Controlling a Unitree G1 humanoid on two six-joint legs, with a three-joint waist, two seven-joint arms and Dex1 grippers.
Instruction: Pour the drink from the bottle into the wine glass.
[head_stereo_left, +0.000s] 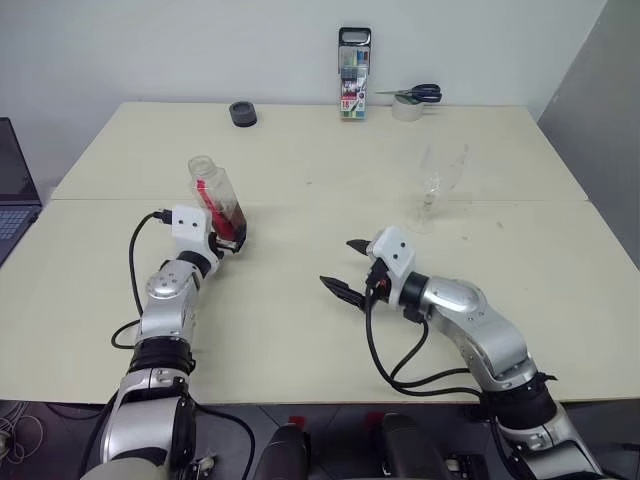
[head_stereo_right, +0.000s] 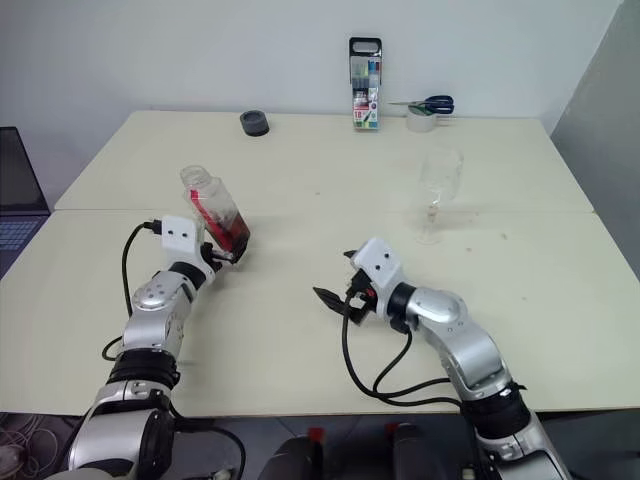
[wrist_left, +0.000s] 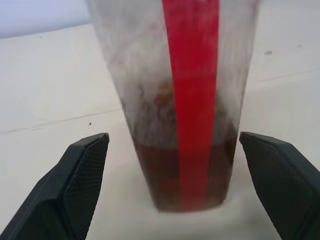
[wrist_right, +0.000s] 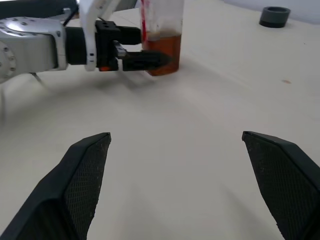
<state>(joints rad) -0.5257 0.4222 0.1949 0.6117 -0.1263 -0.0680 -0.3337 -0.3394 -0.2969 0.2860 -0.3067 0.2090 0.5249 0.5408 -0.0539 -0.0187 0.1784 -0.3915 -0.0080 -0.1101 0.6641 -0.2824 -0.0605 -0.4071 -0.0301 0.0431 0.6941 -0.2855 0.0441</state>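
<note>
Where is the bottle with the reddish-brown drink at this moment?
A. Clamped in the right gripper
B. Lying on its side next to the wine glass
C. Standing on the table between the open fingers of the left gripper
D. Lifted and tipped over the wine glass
C: the bottle stands on the table, with the left gripper open and its fingers apart from it on either side.

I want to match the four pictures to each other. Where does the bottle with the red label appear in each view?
Left eye view: bottle, left of centre, at the left tool.
Right eye view: left of centre, tilted.
Left wrist view: centre, between the open fingers.
Right wrist view: upper centre, beside the left tool.
Shared landmark: the bottle's red label strip.
</note>
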